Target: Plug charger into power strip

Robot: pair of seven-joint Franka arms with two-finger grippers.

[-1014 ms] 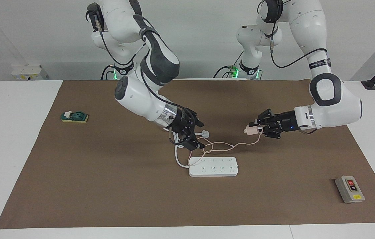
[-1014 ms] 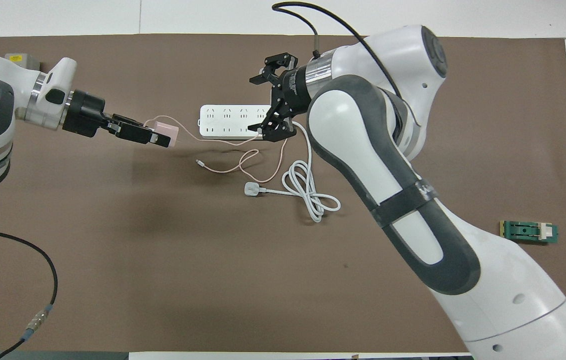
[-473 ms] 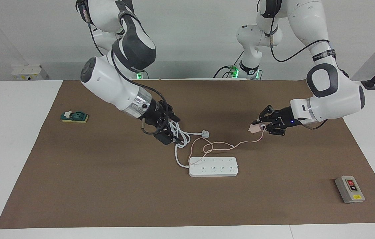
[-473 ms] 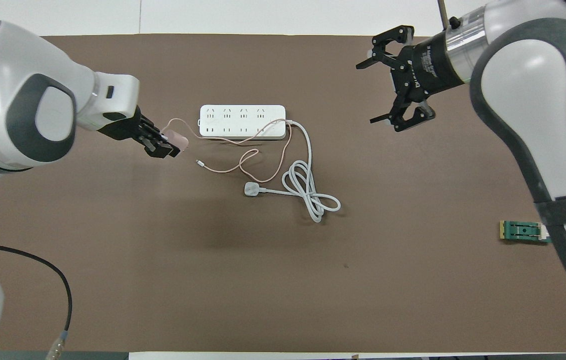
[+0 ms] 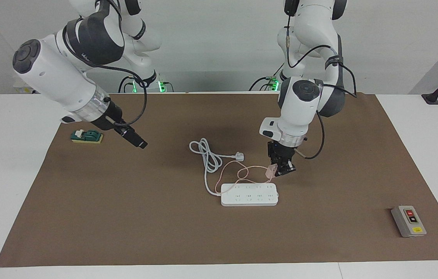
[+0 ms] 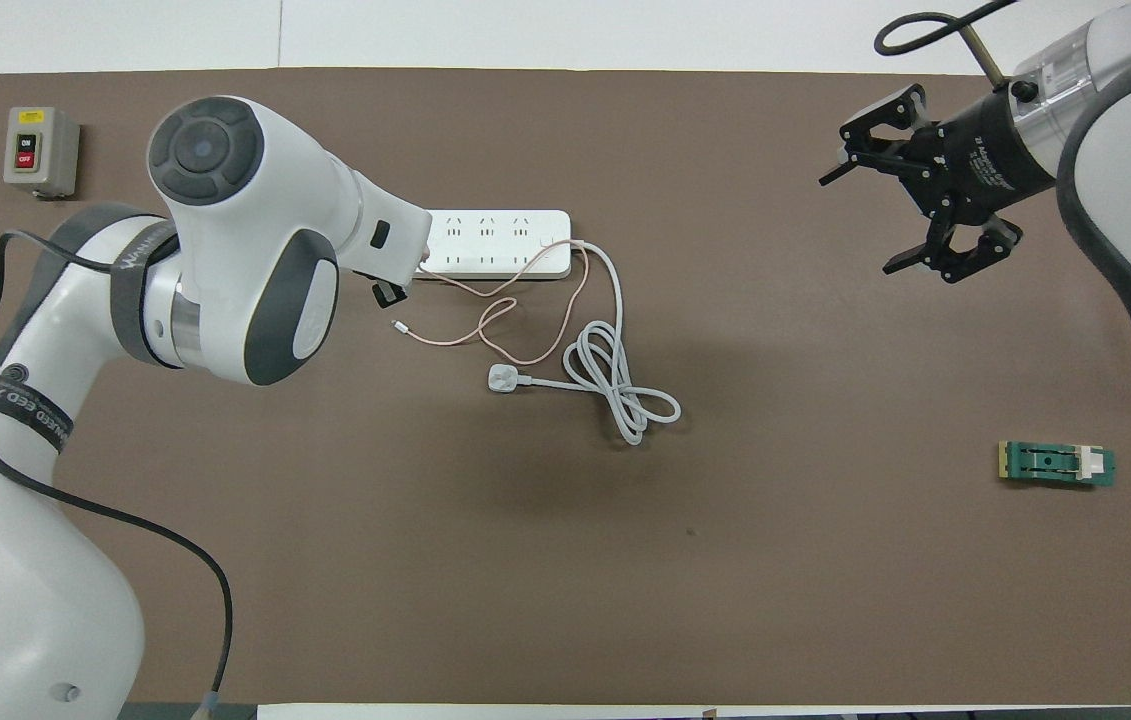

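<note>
The power strip (image 5: 249,194) (image 6: 500,243) lies flat mid-mat with its white cord looping toward the robots. My left gripper (image 5: 280,171) points straight down, shut on the charger (image 5: 271,170), a small pale pink cube. It hangs just above the strip's end toward the left arm's end of the table. The thin pink cable (image 5: 242,172) (image 6: 485,312) trails in loops on the mat. From overhead the left wrist hides the charger and that end of the strip. My right gripper (image 5: 138,142) (image 6: 860,225) hangs open and holds nothing, over bare mat toward the right arm's end.
The strip's white three-pin plug (image 5: 239,156) (image 6: 503,378) and coiled cord (image 6: 620,385) lie nearer to the robots than the strip. A grey button box (image 5: 408,221) (image 6: 40,150) sits at the left arm's end, a green block (image 5: 86,136) (image 6: 1057,465) at the right arm's end.
The left arm swung the charger in over the strip's end and turned its gripper downward. The right arm withdrew from the strip toward its own end of the table, still open.
</note>
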